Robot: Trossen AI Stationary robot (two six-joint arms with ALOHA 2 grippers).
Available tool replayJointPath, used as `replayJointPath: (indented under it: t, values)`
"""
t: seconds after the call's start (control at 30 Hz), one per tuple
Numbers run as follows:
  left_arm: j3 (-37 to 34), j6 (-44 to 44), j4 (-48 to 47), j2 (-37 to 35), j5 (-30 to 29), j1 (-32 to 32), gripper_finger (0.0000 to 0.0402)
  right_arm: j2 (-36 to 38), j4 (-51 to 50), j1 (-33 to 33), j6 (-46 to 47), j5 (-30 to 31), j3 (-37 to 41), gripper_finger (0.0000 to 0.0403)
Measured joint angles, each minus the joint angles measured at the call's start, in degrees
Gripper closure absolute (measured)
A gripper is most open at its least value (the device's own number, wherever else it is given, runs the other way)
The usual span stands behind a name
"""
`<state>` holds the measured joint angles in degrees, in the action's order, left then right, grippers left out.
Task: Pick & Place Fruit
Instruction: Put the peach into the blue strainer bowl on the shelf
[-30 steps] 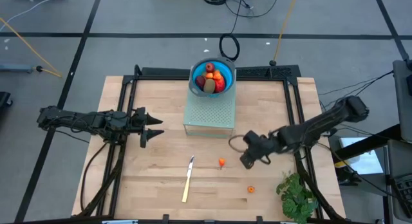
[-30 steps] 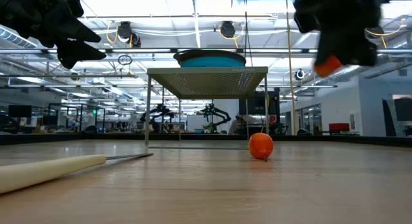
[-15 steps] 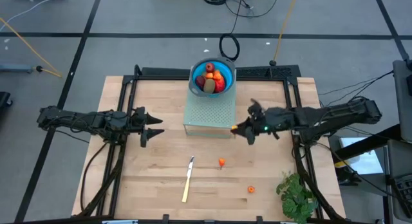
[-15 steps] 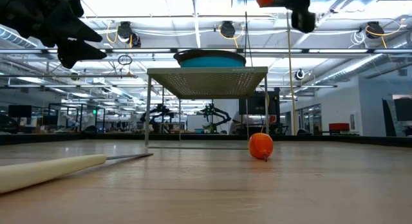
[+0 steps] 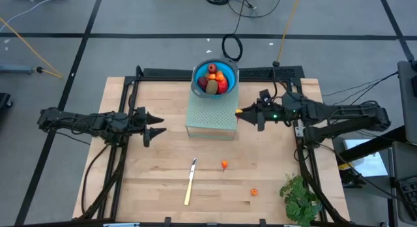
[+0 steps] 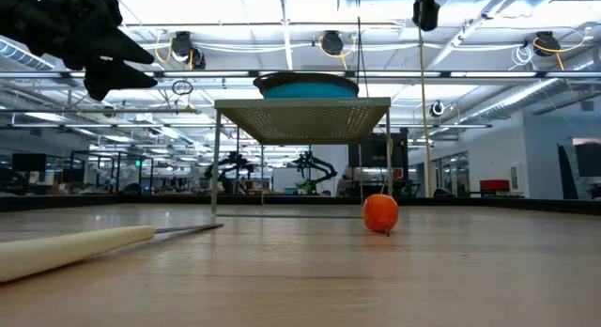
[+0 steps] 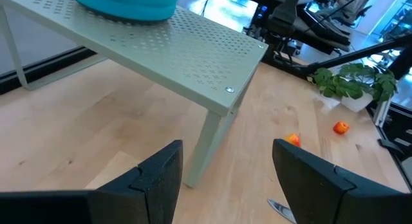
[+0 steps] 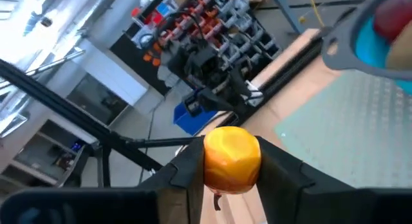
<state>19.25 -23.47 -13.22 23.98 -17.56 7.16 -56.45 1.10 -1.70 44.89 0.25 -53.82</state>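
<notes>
Right gripper carries a small orange fruit beside the perforated stand.

The wooden tabletop [image 5: 163, 181] bears a pale green perforated metal stand [image 5: 212, 116] near its far edge, topped by a blue bowl [image 5: 198, 85] heaped with red, orange and olive fruit; how many pieces lie under the heap is hidden. The right gripper [image 8: 233, 176] hangs at the stand's right edge, jaws narrowed on a round glossy orange fruit [image 8: 232, 158]. The left gripper [image 7: 226, 176] hovers near the tabletop's left edge, jaws spread, empty. A slim pale-handled knife [image 5: 190, 181], two tiny orange bits [image 5: 224, 165] [image 5: 253, 192] and a leafy bunch [image 5: 300, 197], partly cut off at the near right corner, lie toward the near edge.
</notes>
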Motion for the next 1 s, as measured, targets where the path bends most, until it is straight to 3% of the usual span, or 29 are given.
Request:
replayJointPath:
  t: [0.17, 0.8, 1.0]
  values:
    - [0.0, 0.0, 0.0, 0.0, -0.6, 0.0, 0.016, 0.0, 1.4, -2.3, -7.3, -2.0, 0.0, 0.0294]
    - [0.0, -2.5, 0.0, 0.0, -0.7, 0.0, 0.016, 0.0, 6.1, -7.4, -71.0, -1.9, 0.0, 0.0289]
    - [0.0, -2.6, 0.0, 0.0, -0.7, 0.0, 0.016, -0.6, 10.0, -8.9, -82.8, -1.9, 0.0, 0.0286]
